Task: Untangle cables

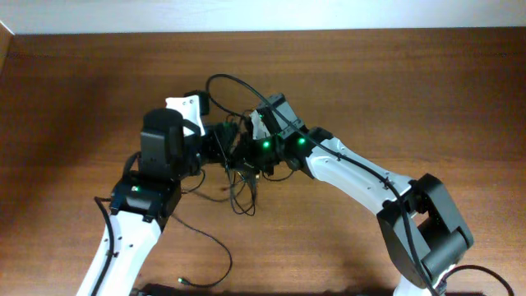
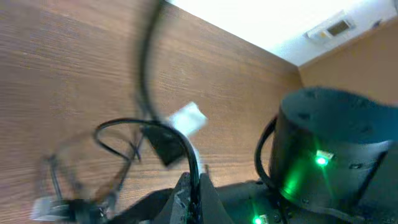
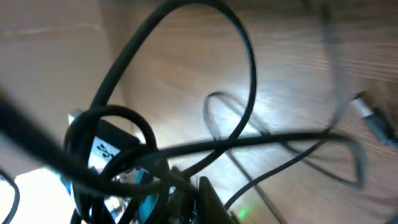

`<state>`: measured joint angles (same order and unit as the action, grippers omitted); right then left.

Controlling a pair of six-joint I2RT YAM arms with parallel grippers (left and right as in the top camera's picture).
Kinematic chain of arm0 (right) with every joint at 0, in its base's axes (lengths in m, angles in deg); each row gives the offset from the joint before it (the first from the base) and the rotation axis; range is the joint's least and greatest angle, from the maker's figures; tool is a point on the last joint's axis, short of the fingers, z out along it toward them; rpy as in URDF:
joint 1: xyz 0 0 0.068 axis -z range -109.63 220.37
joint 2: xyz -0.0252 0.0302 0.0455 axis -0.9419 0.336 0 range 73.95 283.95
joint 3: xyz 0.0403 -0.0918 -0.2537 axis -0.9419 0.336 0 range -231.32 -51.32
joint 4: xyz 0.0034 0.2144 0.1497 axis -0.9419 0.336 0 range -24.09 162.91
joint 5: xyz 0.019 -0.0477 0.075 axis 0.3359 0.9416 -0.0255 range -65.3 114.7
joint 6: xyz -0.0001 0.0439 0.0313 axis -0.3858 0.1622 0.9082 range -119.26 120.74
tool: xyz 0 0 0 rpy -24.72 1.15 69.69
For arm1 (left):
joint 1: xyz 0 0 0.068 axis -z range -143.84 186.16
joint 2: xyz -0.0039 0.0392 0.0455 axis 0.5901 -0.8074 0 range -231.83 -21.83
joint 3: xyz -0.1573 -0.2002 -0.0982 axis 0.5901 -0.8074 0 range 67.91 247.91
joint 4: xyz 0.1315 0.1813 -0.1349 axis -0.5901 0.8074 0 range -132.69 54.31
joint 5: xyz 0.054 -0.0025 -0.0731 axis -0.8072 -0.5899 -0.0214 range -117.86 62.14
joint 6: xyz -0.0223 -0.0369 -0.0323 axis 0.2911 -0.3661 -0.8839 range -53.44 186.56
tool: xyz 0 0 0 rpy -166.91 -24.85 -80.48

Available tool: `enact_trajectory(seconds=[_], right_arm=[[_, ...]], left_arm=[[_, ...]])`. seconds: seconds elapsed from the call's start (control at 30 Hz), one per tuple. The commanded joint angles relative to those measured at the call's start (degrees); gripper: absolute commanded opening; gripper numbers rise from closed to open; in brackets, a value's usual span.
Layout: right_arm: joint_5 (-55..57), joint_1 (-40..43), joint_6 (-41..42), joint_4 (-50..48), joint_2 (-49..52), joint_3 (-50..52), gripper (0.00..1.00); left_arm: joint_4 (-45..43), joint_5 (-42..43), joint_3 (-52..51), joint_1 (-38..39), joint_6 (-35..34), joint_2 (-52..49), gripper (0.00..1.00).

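The cables (image 1: pixel 243 176), thin glossy black cords in springy loops with small plug ends, hang bunched between both arms, with loose strands trailing onto the wood-grain tabletop (image 1: pixel 411 82) beneath. The left end effector (image 2: pixel 194 186) looks pinched on one strand. The right end effector (image 3: pixel 189 186) is too blurred to tell. The step appears to be teasing the knot apart, and the next move calls for a gentle, diverging pull.

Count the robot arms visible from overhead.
2. The left arm rises from the bottom left, and the right arm reaches in from the bottom right. Both meet over the cables mid-table.
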<state>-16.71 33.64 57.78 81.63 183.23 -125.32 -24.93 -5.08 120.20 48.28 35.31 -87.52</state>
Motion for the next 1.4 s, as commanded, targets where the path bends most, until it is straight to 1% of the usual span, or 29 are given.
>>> enact_trajectory(seconds=[0.0, 0.1, 0.23, 0.27, 0.3, 0.4, 0.47, 0.53, 0.57, 0.6, 0.67, 0.73, 0.8, 0.87, 0.9, 0.93, 0.97, 1.0, 1.03, 1.07, 1.13, 1.17, 1.23, 1.27, 1.3, 1.37], right_arm=[[10.8, 5.3, -0.2, 5.5, 1.2, 1.5, 0.04], [13.8, 14.0, -5.1, 9.3, 1.2, 1.5, 0.04], [22.8, 23.8, -11.8, 17.0, -0.1, 1.4, 0.04], [24.2, 26.2, -13.5, 19.1, -0.8, 1.3, 0.04], [25.5, 28.4, -14.7, 20.8, -1.7, 1.3, 0.04], [30.3, 34.9, -15.9, 25.6, -5.2, 1.3, 0.04], [27.8, 37.8, -20.2, 27.7, -7.7, 1.3, 0.04], [22.1, 37.9, -25.1, 29.6, -8.9, 1.3, 0.04], [18.3, 37.7, -27.0, 30.9, -9.1, 1.4, 0.07], [15.1, 37.4, -28.5, 32.1, -9.2, 1.4, 0.17], [8.8, 36.6, -33.0, 35.2, -9.2, 1.4, 0.29], [8.7, 35.8, -34.6, 37.6, -9.2, 1.4, 0.31], [9.0, 35.5, -35.5, 38.9, -9.3, 1.4, 0.31], [8.4, 35.5, -35.7, 39.6, -9.6, 1.4, 0.31], [6.8, 35.2, -36.8, 40.5, -10.0, 1.4, 0.31], [3.0, 34.5, -39.9, 40.9, -10.2, 1.4, 0.36], [-0.7, 33.9, -42.6, 41.0, -10.3, 1.4, 0.43], [-4.1, 33.2, -45.0, 40.9, -10.2, 1.4, 0.53], [-9.0, 31.8, -49.4, 39.9, -10.2, 1.4, 0.64], [-10.2, 30.8, -50.5, 39.2, -10.2, 1.4, 0.68], [-14.7, 27.4, -50.4, 37.5, -10.1, 1.9, 0.69], [-16.6, 25.8, -49.0, 36.3, -10.1, 2.2, 0.69], [-16.9, 22.0, -40.2, 33.3, -9.5, 2.4, 0.71], [-16.4, 19.5, -32.6, 30.1, -8.7, 2.4, 0.73], [-16.4, 17.9, -27.6, 27.5, -8.2, 2.4, 0.73], [-15.4, 14.6, -13.7, 19.4, -6.6, 2.4, 0.73]], left_arm=[[0.0, 1.3, 0.9, -5.4, -1.1, 2.9, 0.00], [4.1, 1.5, 0.9, -12.0, -1.0, 5.2, 0.00], [8.3, 1.5, 0.9, -19.7, 0.3, 7.3, 0.00], [8.7, 1.4, 0.9, -21.6, 1.8, 7.7, 0.00], [9.0, 1.4, 0.9, -23.5, 3.1, 8.0, 0.00], [10.1, 1.9, 0.9, -28.0, 3.3, 8.2, 0.00], [10.2, 5.5, 0.9, -28.4, 3.3, 7.9, 0.00], [10.0, 9.2, 0.9, -28.4, 2.6, 7.7, 0.00], [10.2, 9.3, 0.9, -28.4, 0.9, 7.5, 0.00], [10.4, 9.4, 0.9, -28.4, -1.5, 7.5, 0.00], [11.1, 9.3, 0.8, -28.3, -4.8, 7.1, 0.00], [11.6, 8.7, 0.8, -27.7, -4.8, 6.1, 0.01], [10.3, 8.5, 0.7, -25.8, -4.8, 3.3, 0.02], [8.1, 7.6, 0.7, -24.9, -4.8, 1.3, 0.02], [5.4, 9.2, 0.7, -24.9, -5.2, -0.1, 0.00], [2.8, 11.8, 0.7, -24.9, -6.1, -1.0, 0.00], [0.1, 14.3, 0.7, -24.9, -7.1, -1.7, 0.00], [-1.8, 15.6, 0.7, -24.9, -7.1, -2.0, 0.00], [-2.9, 15.5, 0.7, -24.9, -7.2, -2.1, 0.00], [-2.9, 15.3, 0.7, -24.9, -7.1, -2.1, 0.00], [-2.5, 15.2, 0.7, -24.9, -7.2, -2.1, 0.00], [-2.3, 15.2, 0.7, -24.9, -7.2, -2.1, 0.00], [-1.5, 15.2, 0.7, -24.9, -8.6, -2.1, 0.00], [-0.8, 15.2, 0.7, -24.9, -10.4, -2.1, 0.00], [-0.4, 15.3, 0.7, -24.9, -11.2, -2.1, 0.00], [-0.1, 16.0, 0.7, -24.9, -11.7, -2.1, 0.00]])
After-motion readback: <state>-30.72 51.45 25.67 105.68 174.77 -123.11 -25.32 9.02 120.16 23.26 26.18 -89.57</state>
